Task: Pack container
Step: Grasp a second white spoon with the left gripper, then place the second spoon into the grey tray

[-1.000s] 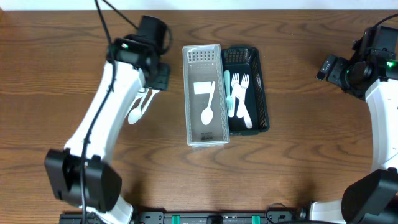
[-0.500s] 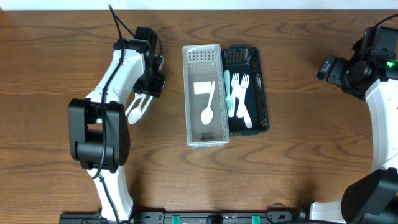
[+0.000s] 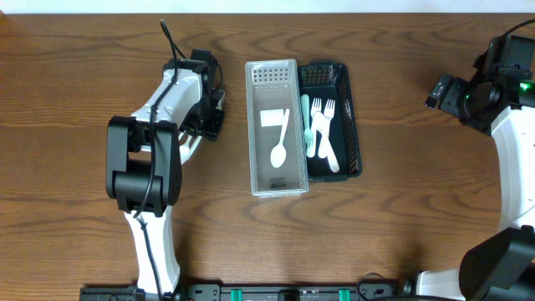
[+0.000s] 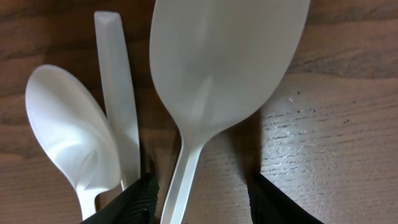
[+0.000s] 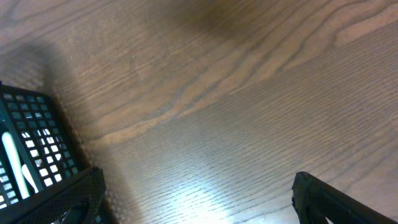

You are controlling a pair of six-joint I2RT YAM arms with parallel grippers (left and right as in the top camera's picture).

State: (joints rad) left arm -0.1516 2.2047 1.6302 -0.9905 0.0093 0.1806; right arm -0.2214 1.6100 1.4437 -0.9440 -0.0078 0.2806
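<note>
The left tool (image 4: pixel 200 202) stands open astride a loose spoon's (image 4: pixel 224 68) handle, gripping nothing yet, toward the worktop's (image 3: pixel 418 217) left edge; a smaller spoon (image 4: pixel 69 146) lies beside. Mid-worktop, the clear container (image 3: pixel 261 180) holds one white spoon (image 3: pixel 280 152), so packing seems barely begun. The right tool (image 5: pixel 199 199) gapes empty. No writing shows.

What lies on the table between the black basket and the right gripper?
Nothing stands there. The overhead view shows only bare wooden table between the black basket and the right gripper.
</note>
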